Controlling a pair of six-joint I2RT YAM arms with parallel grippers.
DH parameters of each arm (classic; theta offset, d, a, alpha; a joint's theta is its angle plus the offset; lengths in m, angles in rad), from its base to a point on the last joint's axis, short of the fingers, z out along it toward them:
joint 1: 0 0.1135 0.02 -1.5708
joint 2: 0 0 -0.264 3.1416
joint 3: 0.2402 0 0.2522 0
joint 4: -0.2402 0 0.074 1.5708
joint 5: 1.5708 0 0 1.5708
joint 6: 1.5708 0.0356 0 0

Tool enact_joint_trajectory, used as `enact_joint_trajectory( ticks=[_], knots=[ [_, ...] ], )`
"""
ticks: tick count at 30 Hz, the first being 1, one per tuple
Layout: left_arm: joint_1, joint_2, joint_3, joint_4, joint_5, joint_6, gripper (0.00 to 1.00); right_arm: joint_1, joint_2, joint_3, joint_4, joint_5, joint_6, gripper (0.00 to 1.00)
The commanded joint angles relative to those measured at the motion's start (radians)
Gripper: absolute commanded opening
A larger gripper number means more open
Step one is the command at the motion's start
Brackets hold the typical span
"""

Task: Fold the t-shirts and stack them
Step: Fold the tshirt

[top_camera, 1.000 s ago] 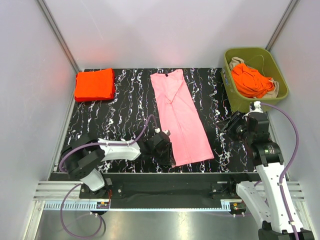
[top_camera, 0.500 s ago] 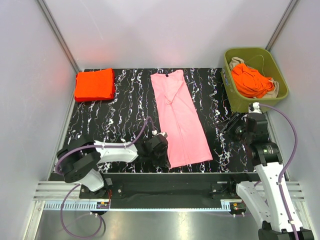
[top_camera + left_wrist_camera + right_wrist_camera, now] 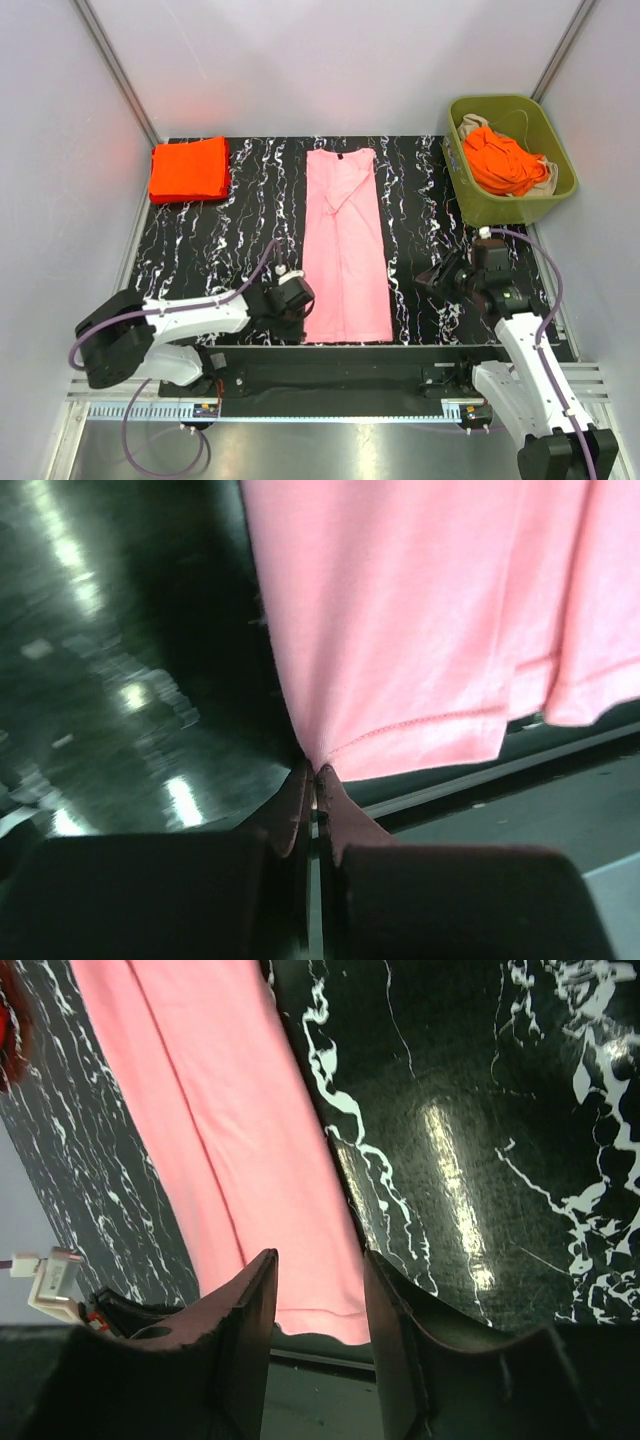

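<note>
Pink t-shirt (image 3: 343, 245), folded lengthwise into a long narrow strip, lies flat on the middle of a black, white-veined table (image 3: 220, 240), running from the far edge to the near edge, with a dark neck label (image 3: 338, 155) at its far end. The left gripper (image 3: 300, 303) sits low at the strip's near left corner. In the left wrist view its two fingers (image 3: 290, 810) are pressed together on the stitched hem corner of the pink cloth (image 3: 420, 630), which fans up and away from them. The right gripper (image 3: 437, 278) is over bare table to the right of the strip, well apart from it. In the right wrist view its jaws stand apart with nothing between them, the pink strip and marbled surface showing beyond them. A folded orange-red t-shirt (image 3: 189, 169) rests as a neat square at the far left corner of the table. At the far right, an olive-green bin (image 3: 478, 205) holds a crumpled orange-red t-shirt (image 3: 503, 160) lying on some beige cloth (image 3: 545, 180).
</note>
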Motion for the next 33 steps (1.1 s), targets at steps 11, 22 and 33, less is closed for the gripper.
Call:
enact_joint_trajectory(
  ticks=[11,22,33],
  knots=[
    [0.003,-0.267,0.058,-0.181,-0.052,0.055,0.47,0.067,0.047,-0.062,0.119,-0.062,0.041,0.46],
    [-0.020,0.012,0.243,-0.123,-0.026,0.115,0.30,0.107,0.045,-0.053,0.136,-0.054,0.077,0.44],
    [-0.056,0.243,0.321,-0.068,0.003,0.106,0.37,0.110,0.011,-0.042,0.113,-0.053,0.068,0.44]
  ],
)
